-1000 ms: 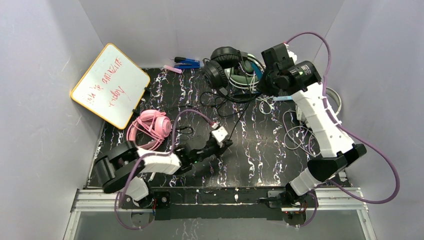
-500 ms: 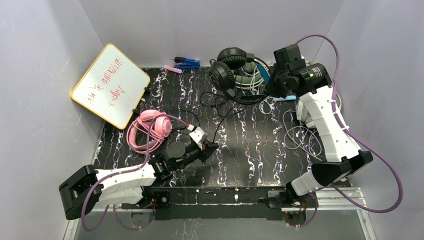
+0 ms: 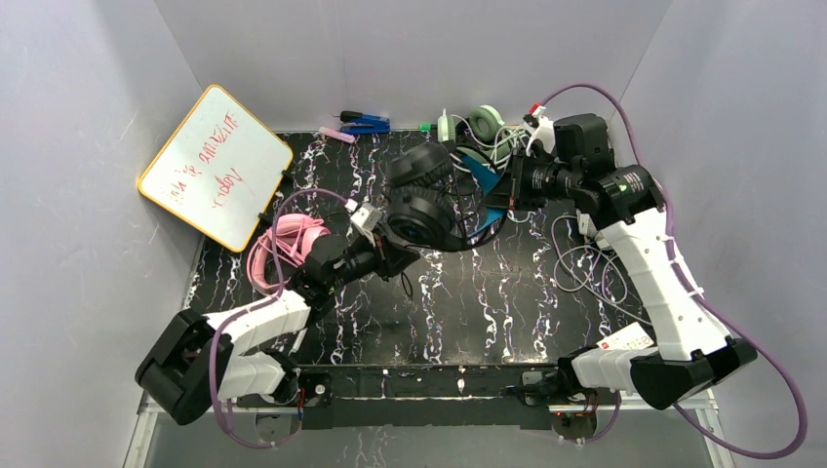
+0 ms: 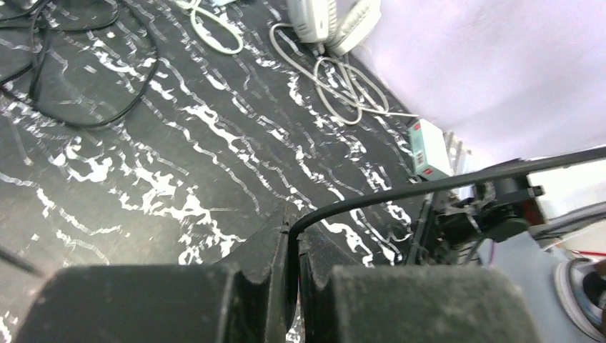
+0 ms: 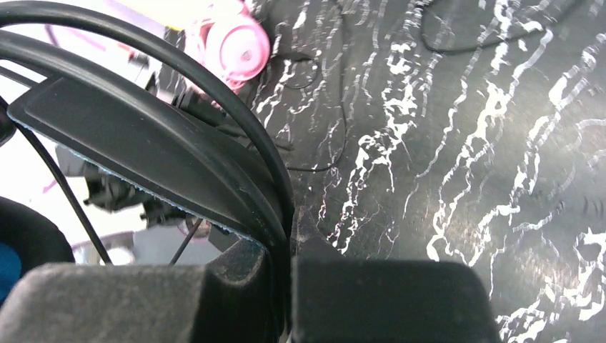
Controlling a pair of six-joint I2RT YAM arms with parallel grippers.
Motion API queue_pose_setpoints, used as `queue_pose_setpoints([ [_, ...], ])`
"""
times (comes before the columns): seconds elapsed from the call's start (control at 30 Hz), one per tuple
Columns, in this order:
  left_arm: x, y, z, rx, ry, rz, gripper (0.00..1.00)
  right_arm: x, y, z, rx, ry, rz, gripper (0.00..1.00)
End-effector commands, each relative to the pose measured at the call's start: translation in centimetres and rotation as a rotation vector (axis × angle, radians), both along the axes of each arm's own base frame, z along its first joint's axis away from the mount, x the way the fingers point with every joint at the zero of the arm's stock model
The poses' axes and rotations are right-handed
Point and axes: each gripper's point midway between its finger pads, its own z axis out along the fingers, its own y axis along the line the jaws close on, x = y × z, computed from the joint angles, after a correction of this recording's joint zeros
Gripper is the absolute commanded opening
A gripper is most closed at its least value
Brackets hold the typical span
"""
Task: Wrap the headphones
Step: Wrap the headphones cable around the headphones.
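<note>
Aloft over marbled surface (image 3: 517, 292), black-and-blue padded over-ear headphones (image 3: 424, 200): right end effector (image 5: 289, 243) clamps headband (image 5: 143, 153), left end effector (image 4: 294, 236) pinches thin cord (image 4: 429, 187). Cord likely limp; stiff headband offers firmest hold

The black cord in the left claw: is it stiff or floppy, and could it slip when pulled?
Probably floppy: the black cord bends sharply where the left claw pinches it, and looks straight beyond only because it seems pulled taut. It is thin and smooth-looking, so it might slide through the grip. Let go, it would likely sag.
</note>
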Motion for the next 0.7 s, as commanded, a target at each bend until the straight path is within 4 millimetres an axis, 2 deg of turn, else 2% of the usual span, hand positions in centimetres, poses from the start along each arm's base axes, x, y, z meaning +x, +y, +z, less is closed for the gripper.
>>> queue_pose_setpoints([
  [0.0,0.9,-0.3,0.8,-0.050,0.090,-0.055,0.03,-4.9,3.1,4.9,0.221,-0.191,0.390,0.01],
  [0.1,2.7,-0.3,2.0,-0.088,0.130,-0.058,0.05,-7.1,3.7,3.7,0.266,-0.153,0.534,0.01],
  [0.23,6.7,0.9,4.1,-0.178,0.251,-0.037,0.06,-7.9,3.5,1.5,0.242,-0.161,0.606,0.01],
  [0.37,9.3,1.6,5.2,-0.191,0.366,-0.078,0.07,-7.0,3.3,-1.1,0.169,-0.166,0.580,0.01],
  [0.47,10.5,1.6,5.3,-0.116,0.364,-0.079,0.10,-5.8,3.3,-2.7,0.113,-0.160,0.533,0.01],
  [0.53,11.1,1.9,4.8,-0.070,0.370,-0.051,0.14,-5.2,3.3,-2.8,0.108,-0.171,0.503,0.01],
  [0.6,11.5,2.2,4.3,-0.055,0.370,-0.016,0.22,-4.7,3.6,-1.5,0.130,-0.194,0.482,0.01],
  [0.67,11.7,2.5,3.3,-0.029,0.359,0.022,0.26,-4.5,4.0,0.5,0.168,-0.212,0.474,0.01],
])
